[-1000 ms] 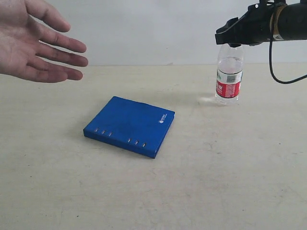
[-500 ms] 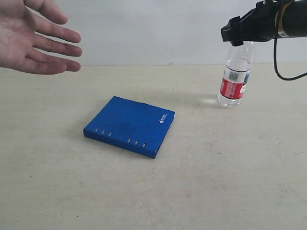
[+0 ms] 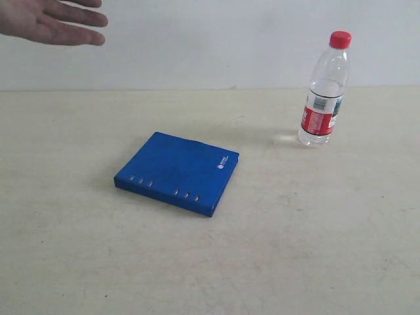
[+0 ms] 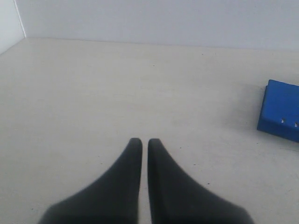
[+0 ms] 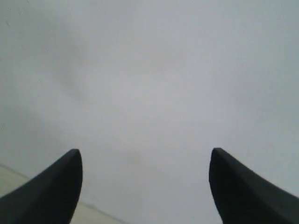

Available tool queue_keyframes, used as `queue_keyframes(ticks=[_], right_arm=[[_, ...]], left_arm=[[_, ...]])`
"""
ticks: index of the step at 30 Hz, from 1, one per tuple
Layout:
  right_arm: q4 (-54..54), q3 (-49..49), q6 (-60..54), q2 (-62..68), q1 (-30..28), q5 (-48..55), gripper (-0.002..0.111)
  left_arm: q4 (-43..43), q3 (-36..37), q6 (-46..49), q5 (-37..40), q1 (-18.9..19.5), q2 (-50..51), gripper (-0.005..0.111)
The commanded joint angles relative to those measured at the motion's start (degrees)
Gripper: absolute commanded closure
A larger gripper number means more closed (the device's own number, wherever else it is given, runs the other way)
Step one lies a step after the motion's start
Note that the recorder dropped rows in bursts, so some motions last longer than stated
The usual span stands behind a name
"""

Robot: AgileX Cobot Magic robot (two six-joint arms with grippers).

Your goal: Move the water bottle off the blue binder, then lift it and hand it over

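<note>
Since the blue binder (image 3: 177, 172) lies flat on the bench (image 3: 79, 262) nearest the exterior camera, with nothing on its cover, the first step reads as done. The water bottle (image 3: 323, 98) stands on the bench well apart from it, out toward 2 o'clock from the binder and farther back. It seems to lean a little toward 1 o'clock, though that may be only the lens. Neither arm shows in the exterior view. Seen from its own wrist, the left gripper (image 4: 145, 142) has its fingers drawn together with only a sliver between them and nothing held. It is low over bare bench, with a corner of the binder in sight ahead and off to one side. The right gripper (image 5: 145, 156) is spread wide and empty, facing only pale wall, so where it hangs relative to the bottle I cannot tell. What is left, as I judge it, is lifting the binder and passing it toward the hand (image 3: 52, 20) held open at 11 o'clock by the wall. The binder should be stiff and of moderate weight, but it sits flush, so the fingers need an edge. The riveted spine, facing 7 o'clock, looks the firmest hold, since pinching one cover alone could let it flop open. The bottle looks light, smooth and tall, easily toppled by a passing arm.
</note>
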Motion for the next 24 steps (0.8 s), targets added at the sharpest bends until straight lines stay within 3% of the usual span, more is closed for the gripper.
queue_keyframes(ticks=[1,3,6,12,16,24], right_arm=[[-4.29,-0.35,7.57,-8.16,-0.11,-9.95,0.051],[-9.74,-0.35,12.11,-11.83,-0.11,-17.27,0.07],[-14.72,-0.35,16.64,-18.24,-0.11,-24.66,0.108],[-15.23,-0.35,28.81,-32.38,-0.11,-21.86,0.109],[-15.23,2.24,27.47,-42.4,-0.11,-20.79,0.109],[-15.23,22.4,30.5,-58.81,-0.11,-27.84,0.109]], left_arm=[[-0.19,-0.09,0.13,-0.93,-0.22,-0.21,0.102],[-0.19,-0.09,0.13,-0.93,-0.22,-0.21,0.102],[-0.19,-0.09,0.13,-0.93,-0.22,-0.21,0.102],[-0.19,-0.09,0.13,-0.93,-0.22,-0.21,0.102],[1.08,-0.09,0.95,-1.02,-0.22,-0.21,0.102],[3.1,-0.09,0.95,-2.12,-0.22,-0.21,0.102]])
